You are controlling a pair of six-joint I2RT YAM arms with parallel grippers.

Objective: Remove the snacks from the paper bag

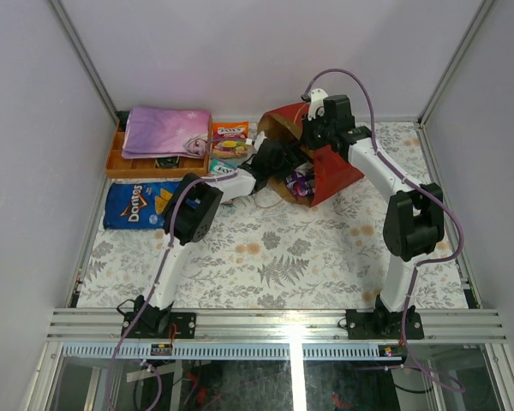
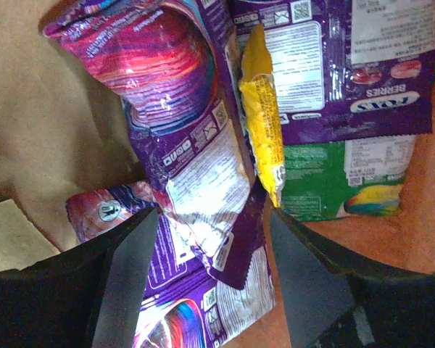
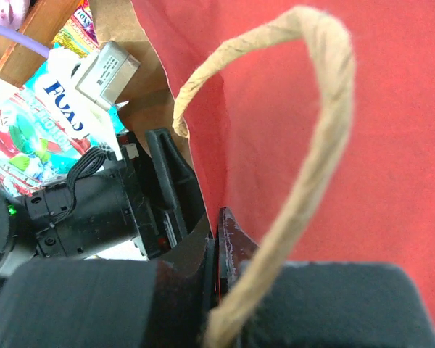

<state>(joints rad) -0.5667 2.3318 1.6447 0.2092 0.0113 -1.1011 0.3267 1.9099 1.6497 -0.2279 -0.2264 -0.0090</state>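
Observation:
The red paper bag (image 1: 334, 167) lies on its side at the back of the table, mouth toward the left. My right gripper (image 3: 219, 250) is shut on the bag's upper rim (image 3: 203, 109), with its string handle (image 3: 312, 145) looping in front. My left gripper (image 2: 214, 254) is open inside the bag, its jaws either side of a crumpled purple packet (image 2: 196, 159). Another purple packet (image 2: 326, 65), a yellow one (image 2: 264, 116) and a green one (image 2: 348, 174) lie beyond. A blue Doritos bag (image 1: 141, 204) and several packets (image 1: 230, 141) lie outside the bag.
An orange tray (image 1: 116, 163) with a folded purple-pink cloth (image 1: 164, 130) stands at the back left. White walls close in the back and sides. The left arm (image 1: 193, 210) stretches across toward the bag's mouth.

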